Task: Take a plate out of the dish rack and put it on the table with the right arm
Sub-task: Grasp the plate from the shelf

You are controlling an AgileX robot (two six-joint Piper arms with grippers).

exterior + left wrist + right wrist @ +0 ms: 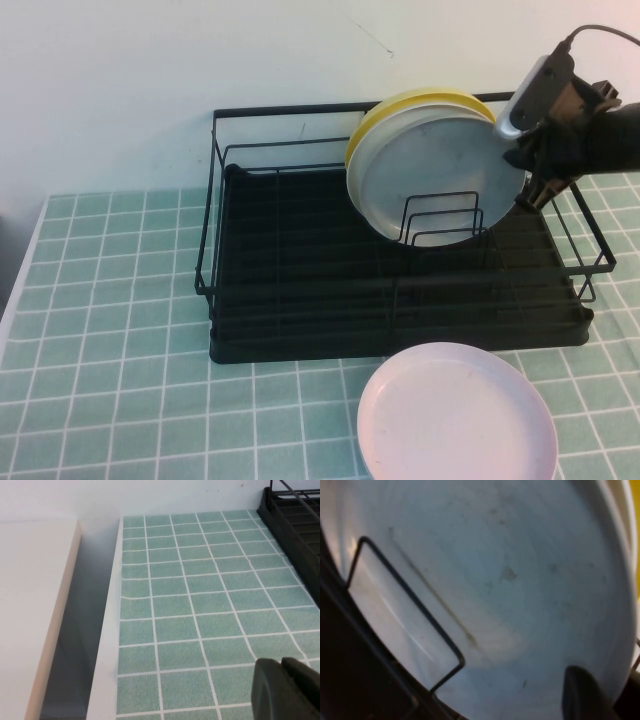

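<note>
The light grey plate (430, 170) leans upright in the black dish rack (300, 290), held by the wire dividers. Its scuffed face fills the right wrist view (495, 580). My right gripper (528, 185) is at the plate's right rim and is shut on it. One finger (582, 695) lies on the plate's face by the rim; the other is hidden behind the plate. My left gripper (283, 682) is shut and empty, low over the green tiled table (200, 605), left of the rack's end (295, 525).
A white plate stands right behind the grey one, with a yellow plate behind that. A pale pinkish-white plate (455, 415) lies flat on the table (110, 330) in front of the rack. A white wall rises behind. The table's left edge drops into a gap (85, 630).
</note>
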